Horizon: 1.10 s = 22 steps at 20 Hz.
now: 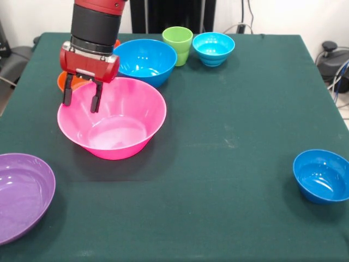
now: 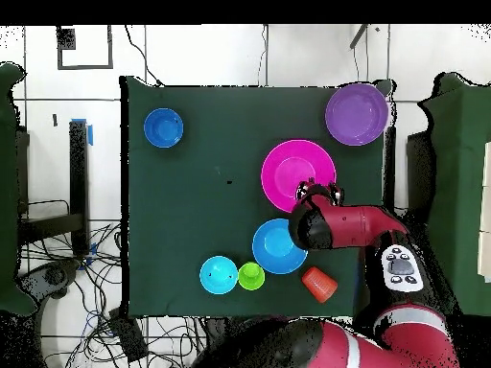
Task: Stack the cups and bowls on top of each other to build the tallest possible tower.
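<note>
- gripper (image 1: 82,97) hangs over the far-left rim of the big pink bowl (image 1: 112,119), fingers apart — one outside the rim, one inside
- bit of an orange thing (image 1: 65,81) peeks out behind the gripper, can't tell what it is
- medium blue bowl (image 1: 145,61) sits just behind the pink one
- green cup (image 1: 178,45) right beside it, then a small cyan bowl (image 1: 214,48)
- purple bowl (image 1: 22,194) at the near-left edge of the table (image 1: 229,125)
- small dark blue bowl (image 1: 322,176) near right — well apart from the rest
</note>
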{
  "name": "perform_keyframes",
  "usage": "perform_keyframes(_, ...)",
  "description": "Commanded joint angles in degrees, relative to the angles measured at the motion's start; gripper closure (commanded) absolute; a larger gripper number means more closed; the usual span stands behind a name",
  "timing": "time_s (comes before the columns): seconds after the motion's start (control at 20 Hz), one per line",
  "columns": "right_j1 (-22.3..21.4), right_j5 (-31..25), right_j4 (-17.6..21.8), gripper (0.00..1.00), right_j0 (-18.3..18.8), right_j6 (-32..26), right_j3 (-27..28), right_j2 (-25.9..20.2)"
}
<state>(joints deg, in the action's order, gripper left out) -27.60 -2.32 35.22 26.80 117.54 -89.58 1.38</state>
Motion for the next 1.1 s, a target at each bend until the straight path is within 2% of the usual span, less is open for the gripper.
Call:
perform_keyframes(0.05, 0.61, -8.21, 5.27, 0.0, 2.06, -9.91, -1.58, -10.5)
perform_keyframes(0.9, -0.77, -12.19, 8.07, 0.0, 5.78, -11.55, -1.89, -15.09)
perform_keyframes(1.05, -0.21, -9.85, 10.25, 0.0, 5.1, -10.08, -1.29, -14.08)
perform_keyframes(1.1, -0.15, -5.67, 12.85, 0.0, 1.41, -7.04, -0.01, -9.71)
